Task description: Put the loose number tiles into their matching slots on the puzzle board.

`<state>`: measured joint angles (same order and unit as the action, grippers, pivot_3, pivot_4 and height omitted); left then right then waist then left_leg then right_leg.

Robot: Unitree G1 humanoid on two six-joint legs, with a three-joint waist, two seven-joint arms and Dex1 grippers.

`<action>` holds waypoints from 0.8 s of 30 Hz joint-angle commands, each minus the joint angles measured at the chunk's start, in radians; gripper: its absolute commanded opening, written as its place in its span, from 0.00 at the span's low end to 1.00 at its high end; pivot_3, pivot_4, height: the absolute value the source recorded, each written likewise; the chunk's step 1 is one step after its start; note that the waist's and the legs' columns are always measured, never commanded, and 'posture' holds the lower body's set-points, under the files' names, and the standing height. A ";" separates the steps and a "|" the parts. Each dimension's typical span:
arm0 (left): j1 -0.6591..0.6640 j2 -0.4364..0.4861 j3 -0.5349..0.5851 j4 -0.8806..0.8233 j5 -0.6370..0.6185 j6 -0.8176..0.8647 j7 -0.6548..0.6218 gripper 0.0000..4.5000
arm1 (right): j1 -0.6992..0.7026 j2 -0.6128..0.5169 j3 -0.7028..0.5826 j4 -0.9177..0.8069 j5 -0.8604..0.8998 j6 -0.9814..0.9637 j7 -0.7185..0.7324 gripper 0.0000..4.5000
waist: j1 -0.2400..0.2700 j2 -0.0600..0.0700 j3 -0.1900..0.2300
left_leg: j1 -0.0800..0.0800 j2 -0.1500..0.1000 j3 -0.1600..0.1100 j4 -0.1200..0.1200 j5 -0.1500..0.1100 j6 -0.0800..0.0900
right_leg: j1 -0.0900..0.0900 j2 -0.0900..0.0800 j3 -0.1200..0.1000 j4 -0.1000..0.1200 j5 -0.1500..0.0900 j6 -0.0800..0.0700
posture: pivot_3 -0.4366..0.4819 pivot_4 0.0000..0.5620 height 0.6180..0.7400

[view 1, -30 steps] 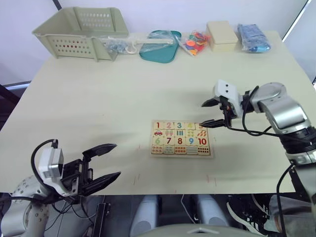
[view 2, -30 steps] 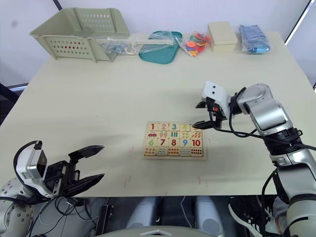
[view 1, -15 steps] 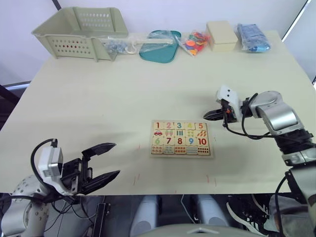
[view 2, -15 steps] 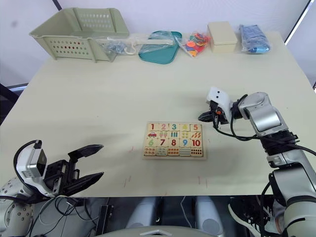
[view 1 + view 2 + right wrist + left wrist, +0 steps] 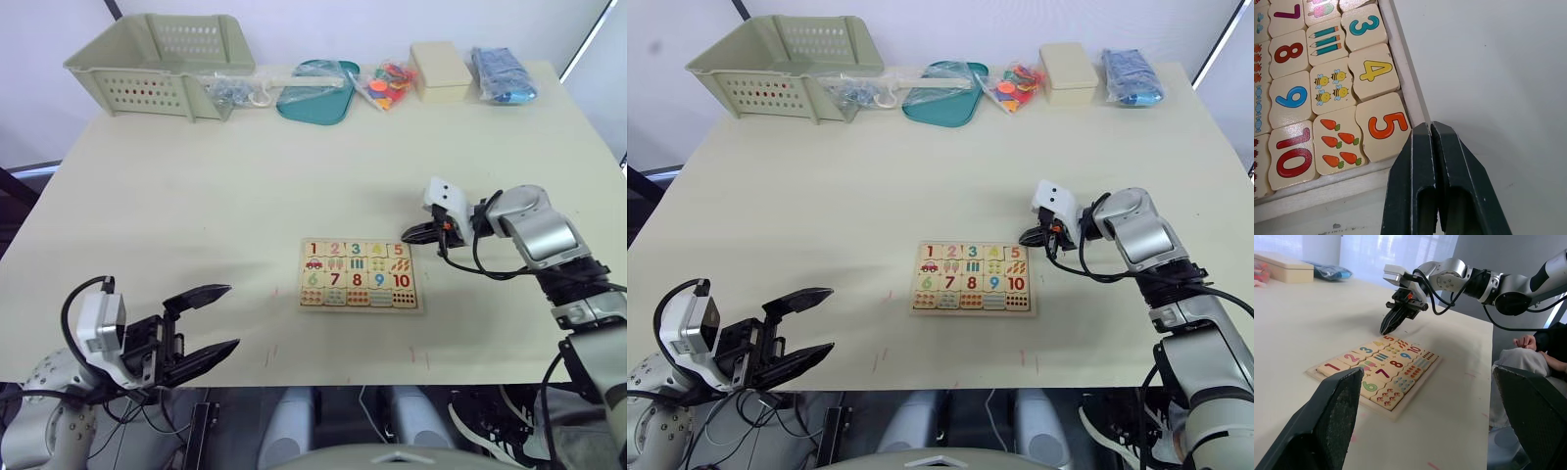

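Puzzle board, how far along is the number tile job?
Looks done: on the puzzle board, the number tiles 1 through 5 all sit in the far row. Nothing is in hand: the right gripper is shut and empty just off the board's corner beside the 5 tile, and the left gripper is open. No loose tiles visible.

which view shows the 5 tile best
The right wrist view: the 5 tile is large there, seated in the corner of the puzzle board, just ahead of the shut right gripper. In the left and right eye views it is tiny; in the left wrist view it is small and slanted.
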<state>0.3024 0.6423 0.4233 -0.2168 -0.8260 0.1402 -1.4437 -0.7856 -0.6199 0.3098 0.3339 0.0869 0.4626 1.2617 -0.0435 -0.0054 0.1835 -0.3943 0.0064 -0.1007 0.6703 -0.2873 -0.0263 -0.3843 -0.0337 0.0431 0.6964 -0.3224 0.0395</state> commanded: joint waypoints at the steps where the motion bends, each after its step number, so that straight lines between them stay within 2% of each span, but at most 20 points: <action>1: 0.014 0.006 0.030 -0.032 -0.011 -0.009 0.000 1.00 | -0.018 -0.001 -0.005 -0.012 -0.004 -0.013 0.011 0.01 | 0.000 0.000 0.000 | 0.000 0.000 0.000 0.000 0.000 0.000 | 0.000 0.000 0.000 0.000 0.000 0.000 | 0.48 0.27 1.00; 17: 0.025 0.007 0.035 -0.026 -0.015 -0.014 -0.011 1.00 | -0.003 -0.018 -0.011 -0.034 -0.010 -0.009 0.026 0.01 | 0.000 0.000 0.000 | 0.000 0.000 0.000 0.000 0.000 0.000 | 0.000 0.000 0.000 0.000 0.000 0.000 | 0.48 0.27 1.00; 20: 0.028 0.006 0.037 -0.031 -0.016 -0.013 -0.008 1.00 | -0.001 -0.020 -0.041 -0.036 0.005 -0.021 0.008 0.01 | 0.000 0.000 0.000 | 0.000 0.000 0.000 0.000 0.000 0.000 | 0.000 0.000 0.000 0.000 0.000 0.000 | 0.48 0.27 1.00; 24: 0.029 -0.009 0.053 -0.039 -0.029 0.006 0.049 1.00 | 0.068 -0.013 -0.172 -0.112 0.100 -0.125 -0.018 0.01 | 0.003 0.000 0.000 | 0.000 0.000 0.000 0.000 0.000 0.000 | 0.000 0.000 0.000 0.000 0.000 0.000 | 0.48 0.27 1.00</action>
<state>0.3220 0.6371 0.4339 -0.2265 -0.8300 0.1441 -1.4165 -0.7310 -0.6271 0.2180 0.2811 0.1292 0.4045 1.2546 -0.0407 -0.0054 0.1835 -0.3944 0.0065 -0.1011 0.6702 -0.2873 -0.0263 -0.3843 -0.0339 0.0428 0.6961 -0.3224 0.0395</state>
